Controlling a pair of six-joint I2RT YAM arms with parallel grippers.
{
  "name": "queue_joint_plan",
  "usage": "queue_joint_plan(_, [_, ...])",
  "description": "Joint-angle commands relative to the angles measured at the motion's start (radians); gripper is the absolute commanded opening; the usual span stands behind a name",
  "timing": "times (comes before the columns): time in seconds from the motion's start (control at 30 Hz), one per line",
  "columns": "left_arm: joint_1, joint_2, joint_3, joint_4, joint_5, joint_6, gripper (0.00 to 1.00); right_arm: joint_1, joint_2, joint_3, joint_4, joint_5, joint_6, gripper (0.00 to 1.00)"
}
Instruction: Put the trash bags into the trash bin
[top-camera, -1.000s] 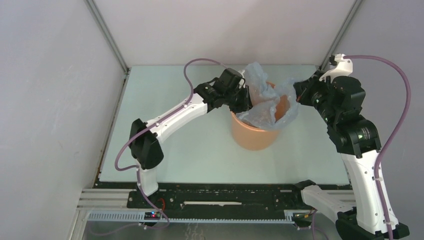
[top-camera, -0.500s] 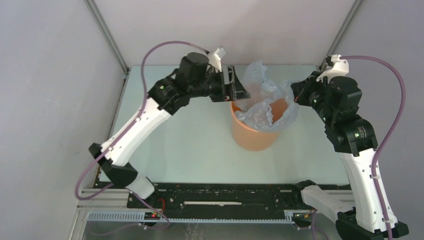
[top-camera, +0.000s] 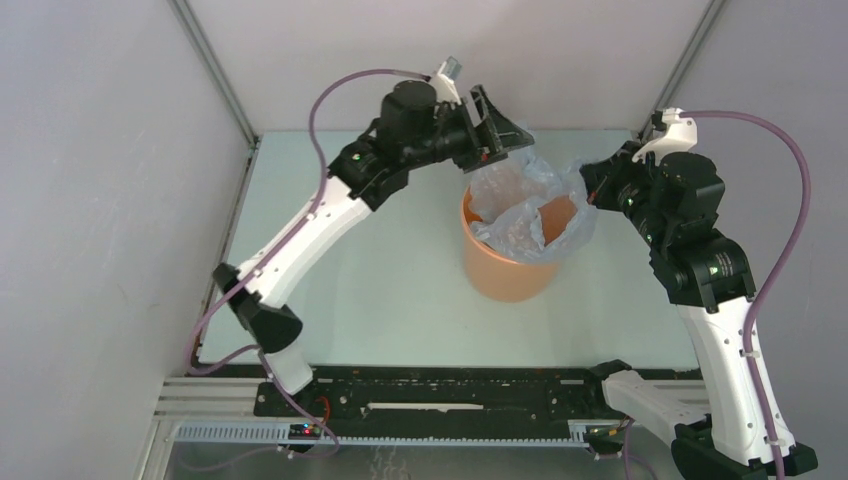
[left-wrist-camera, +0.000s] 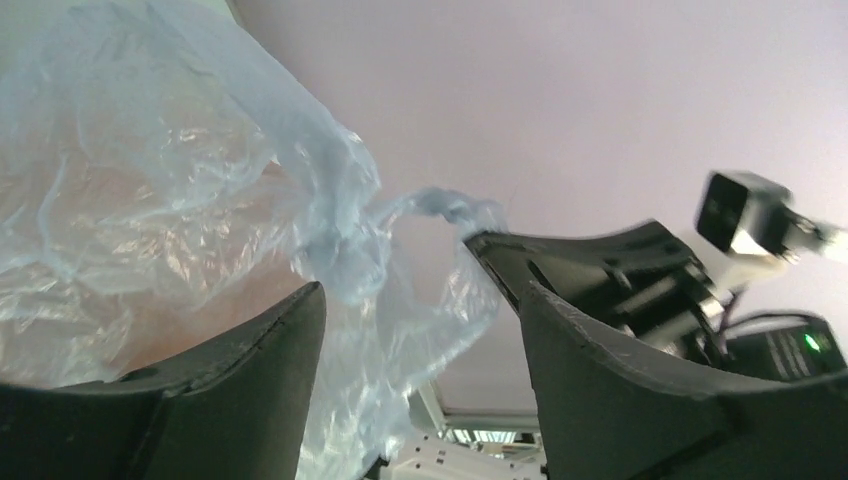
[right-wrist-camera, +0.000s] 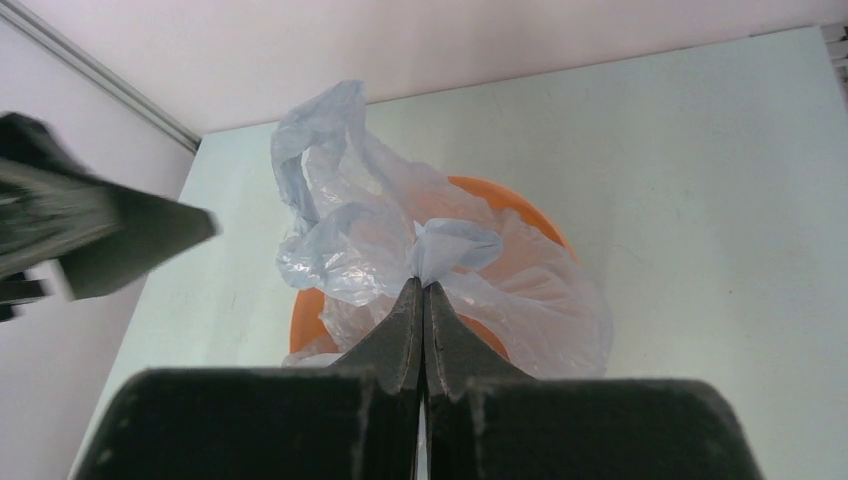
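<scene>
There is one bench (top-camera: 380, 290), pale green and matte. It carries one trash bin (top-camera: 500, 275) and one trash bag (top-camera: 520, 200), and I have two hands over them.

The bin is the largest loose thing here. It is round, terracotta orange and smooth, it tapers downward from a wider rim, and it stands upright. In the top view it sits just toward 3 o'clock from the middle of the bench.

The bag is thin, translucent film in a pale blue-grey, glossy and heavily wrinkled, and the orange of the bin shows through it. Much of it sits down inside the bin. Crumpled film rises above the rim toward 12 o'clock, and a fold spills over the rim from about 3 to 5 o'clock.

My right hand (right-wrist-camera: 422, 290) is at about 2 o'clock from the bin. Its fingers are pressed together on a gathered edge of the bag, which fans out just past the tips.

My left hand (left-wrist-camera: 420, 290) is up above the bin's rim at about 12 o'clock. Its fingers are spread wide and pinch nothing. A twisted strand of the film lies in the gap between them, and I cannot tell whether it touches either finger.
</scene>
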Motion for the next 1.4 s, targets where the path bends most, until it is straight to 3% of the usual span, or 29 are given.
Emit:
queue_joint_plan(0.0, [-0.029, 0.09, 0.115, 0.05, -0.034, -0.079, 0.76, -0.006, -0.017, 0.018, 0.046, -0.004, 0.001, 0.0])
queue_joint_plan(0.2, [-0.065, 0.142, 0.153, -0.004, -0.117, -0.065, 0.59, -0.006, -0.025, 0.01, 0.047, 0.007, 0.0, 0.0])
queue_joint_plan(0.33, [-0.064, 0.133, 0.125, -0.001, -0.2, -0.059, 0.55, -0.006, -0.028, 0.008, 0.046, 0.009, 0.001, 0.0])
queue_joint_plan(0.47, [-0.063, 0.182, 0.214, 0.001, -0.15, -0.05, 0.27, -0.006, -0.031, -0.01, 0.054, 0.025, 0.009, 0.0])
queue_joint_plan(0.6, [-0.04, 0.171, 0.209, -0.043, -0.129, -0.01, 0.05, -0.009, -0.024, -0.013, 0.06, 0.026, 0.013, 0.0])
queue_joint_plan(0.63, [-0.027, 0.155, 0.199, -0.054, -0.119, 0.001, 0.01, -0.009, -0.022, -0.01, 0.06, 0.026, 0.011, 0.0])
queue_joint_plan(0.73, [0.011, 0.11, 0.166, -0.081, -0.099, 0.039, 0.0, -0.012, -0.026, -0.006, 0.055, 0.042, 0.011, 0.0])
queue_joint_plan(0.8, [0.031, 0.076, 0.141, -0.123, -0.047, 0.023, 0.05, -0.014, -0.03, -0.002, 0.049, 0.042, 0.009, 0.0])
queue_joint_plan(0.93, [-0.019, 0.02, 0.068, -0.127, -0.059, 0.013, 0.66, -0.014, -0.037, 0.004, 0.046, 0.04, 0.016, 0.0])
queue_joint_plan(1.07, [-0.052, 0.009, -0.077, 0.068, -0.047, -0.074, 0.75, -0.014, -0.034, 0.007, 0.048, 0.026, 0.029, 0.0])
queue_joint_plan(1.37, [-0.064, 0.198, 0.116, 0.077, -0.044, -0.102, 0.78, -0.014, -0.049, -0.011, 0.044, 0.017, 0.053, 0.0])
